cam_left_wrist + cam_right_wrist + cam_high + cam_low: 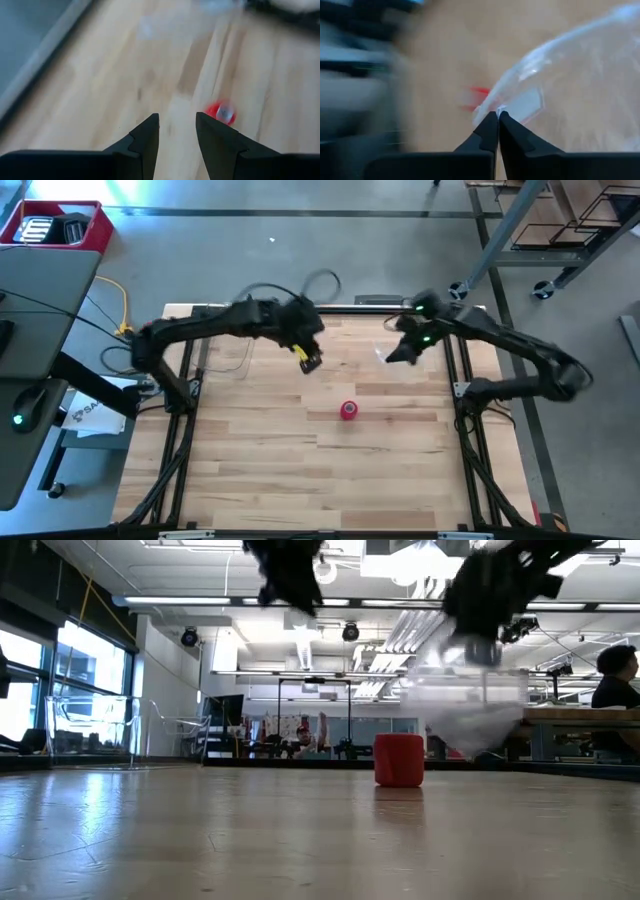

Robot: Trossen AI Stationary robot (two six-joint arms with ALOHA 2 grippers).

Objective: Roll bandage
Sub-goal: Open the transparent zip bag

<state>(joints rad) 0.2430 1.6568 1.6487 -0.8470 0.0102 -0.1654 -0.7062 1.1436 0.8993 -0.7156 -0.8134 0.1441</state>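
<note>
The bandage (348,411) is a small red roll standing on end on the wooden table, also in the low view (399,760) and the left wrist view (221,112). My left gripper (177,125) hovers open above the table, on the far left of the roll, with nothing between its fingers. My right gripper (498,116) is up on the far right of the roll, shut on a crinkled clear plastic bag (580,85). My right gripper pinches an edge of the clear plastic bag (501,108) between its two fingertips. The bag hangs slack below the gripper (470,710). I cannot tell whether its lower end touches the table.
The table's metal frame rails (190,380) run along both sides near the arm bases. Bare wood (300,470) lies between the roll and the near edge. A person (615,680) sits at a bench in the room beyond the table.
</note>
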